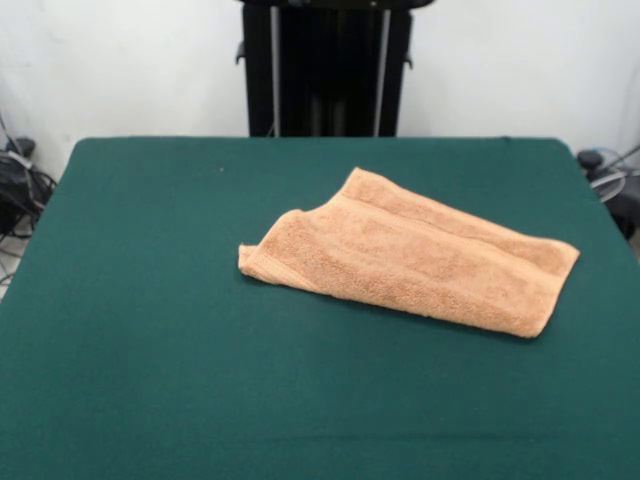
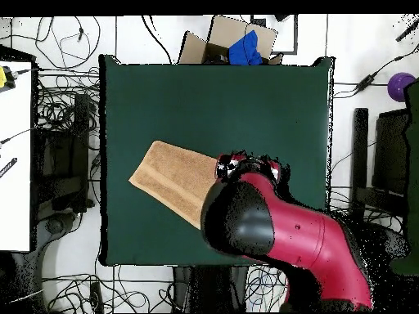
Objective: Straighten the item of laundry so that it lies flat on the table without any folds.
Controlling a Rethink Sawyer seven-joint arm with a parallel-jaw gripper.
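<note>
Dark green felt table (image 1: pixel 150 330) carries a folded orange-tan terry towel (image 1: pixel 420 255), long axis diagonal; claw state cannot be told.

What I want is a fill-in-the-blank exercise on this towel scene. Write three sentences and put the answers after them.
1. The towel lies on a table whose top is dark ____.
2. In the front view the towel is not yet flat: at its left end one layer is ____ over another.
3. In the overhead view the red and black arm hides part of the ____.

Missing words: green; folded; towel.
</note>
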